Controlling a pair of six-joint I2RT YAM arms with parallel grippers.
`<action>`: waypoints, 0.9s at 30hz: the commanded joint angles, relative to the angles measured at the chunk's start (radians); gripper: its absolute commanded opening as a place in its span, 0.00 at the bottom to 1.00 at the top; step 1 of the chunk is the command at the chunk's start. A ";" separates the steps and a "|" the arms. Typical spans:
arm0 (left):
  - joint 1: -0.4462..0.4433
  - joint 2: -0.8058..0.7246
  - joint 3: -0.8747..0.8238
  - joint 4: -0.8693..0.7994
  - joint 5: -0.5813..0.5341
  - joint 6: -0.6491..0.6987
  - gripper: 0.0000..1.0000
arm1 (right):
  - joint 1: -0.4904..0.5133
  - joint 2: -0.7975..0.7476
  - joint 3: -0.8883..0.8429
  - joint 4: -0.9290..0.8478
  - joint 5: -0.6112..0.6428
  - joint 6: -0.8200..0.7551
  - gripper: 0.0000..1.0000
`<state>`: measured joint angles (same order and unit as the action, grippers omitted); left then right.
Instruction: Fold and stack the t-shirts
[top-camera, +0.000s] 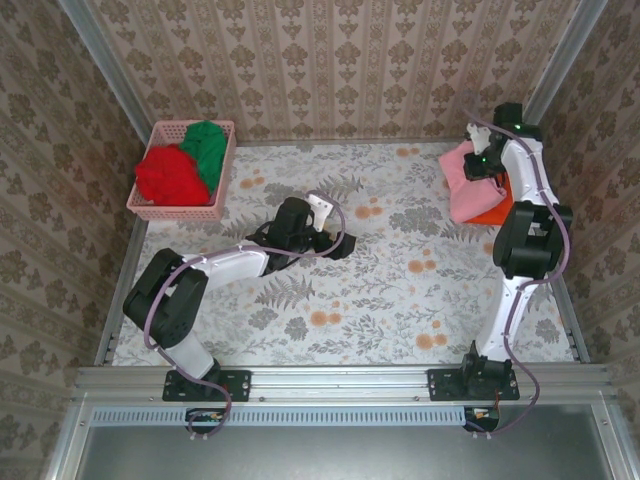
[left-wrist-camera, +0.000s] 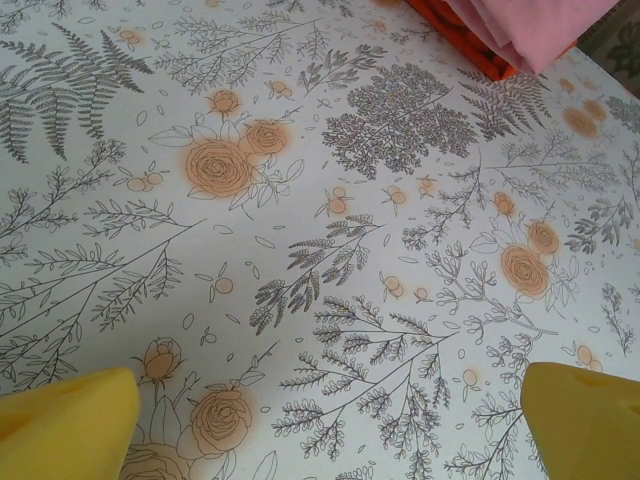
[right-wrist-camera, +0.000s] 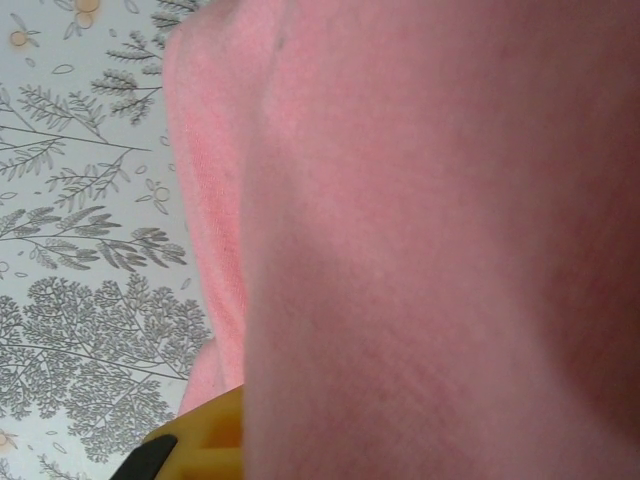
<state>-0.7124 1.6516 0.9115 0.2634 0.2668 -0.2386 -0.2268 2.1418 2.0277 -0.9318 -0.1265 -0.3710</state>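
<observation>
Left claw: its jaws stood spread as wide as they go, holding nothing, low over the bare cloth at the middle of the top view; its two yellow fingertips sat in the bottom corners of the left wrist view.
Basket: a pink lattice basket in the upper left of the top view, close to the back wall.
Red t-shirt: bunched in the near part of the basket.
Green t-shirt: bunched in the far part of the basket, touching the red one.
Tablecloth: white, printed with grey ferns and orange flowers.
Light pink t-shirt: in the upper right of the top view, lying on the orange one, its far end gathered at the right claw.
Orange t-shirt: folded flat beneath the pink one, only its near and right edges showing.
Right claw: pinched closed on the pink cloth, which covered most of the right wrist view.
</observation>
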 joint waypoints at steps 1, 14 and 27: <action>-0.010 -0.002 0.015 0.022 0.028 0.046 1.00 | -0.021 0.036 0.041 -0.043 -0.046 -0.026 0.00; -0.022 -0.005 0.012 0.031 0.016 0.069 1.00 | -0.090 0.158 0.217 -0.128 -0.096 -0.046 0.00; -0.029 0.001 0.001 0.055 0.038 0.079 1.00 | -0.099 0.042 0.223 -0.121 -0.184 -0.029 0.00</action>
<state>-0.7338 1.6516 0.9115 0.2859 0.2817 -0.1890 -0.3191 2.2463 2.2086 -1.0294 -0.2768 -0.3943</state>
